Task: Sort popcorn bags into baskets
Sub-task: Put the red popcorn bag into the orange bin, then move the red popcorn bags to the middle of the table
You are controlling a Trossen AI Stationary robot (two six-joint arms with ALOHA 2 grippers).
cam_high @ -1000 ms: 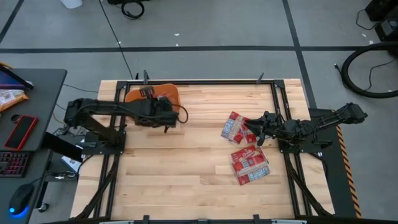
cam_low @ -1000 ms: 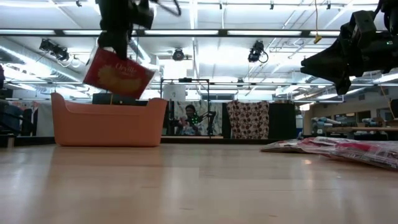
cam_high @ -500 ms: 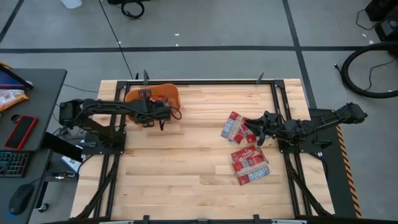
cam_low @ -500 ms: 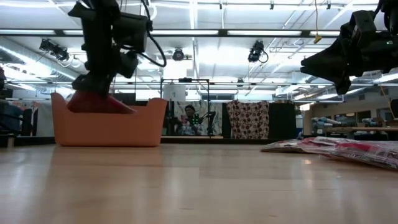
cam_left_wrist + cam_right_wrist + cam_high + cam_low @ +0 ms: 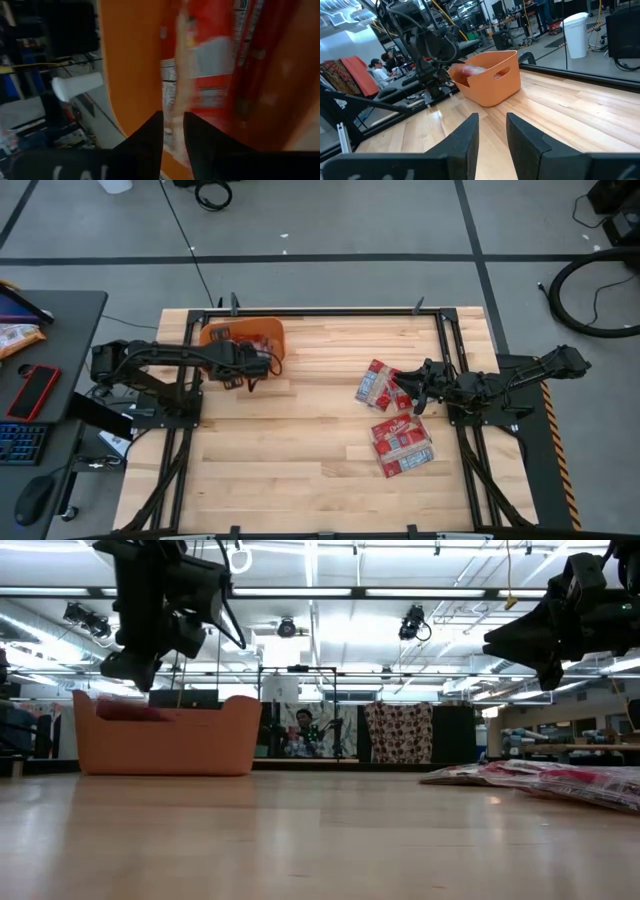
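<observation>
**Sorting underway: packets in the tub, several still on the table**

Progress looks partial. The orange basket (image 5: 243, 337) stands at the far left corner of the table and already holds red popcorn packets: the left wrist view looks down on red packets (image 5: 220, 75) with white label panels lying inside the orange wall, and in the low view one red packet (image 5: 128, 711) pokes just above the rim. How many are inside cannot be counted.

The left gripper (image 5: 246, 370) hangs over the basket's near edge. Its fingers stand a narrow gap apart and nothing is between them, so I judge a packet has been let go into the tub.

Left to do: a pile of popcorn bags (image 5: 402, 444) lies on the right half of the table, with another bag (image 5: 377, 384) nearer the middle. The right gripper (image 5: 412, 398) hovers just beside that bag, above the table, its fingers parted and empty.
</observation>
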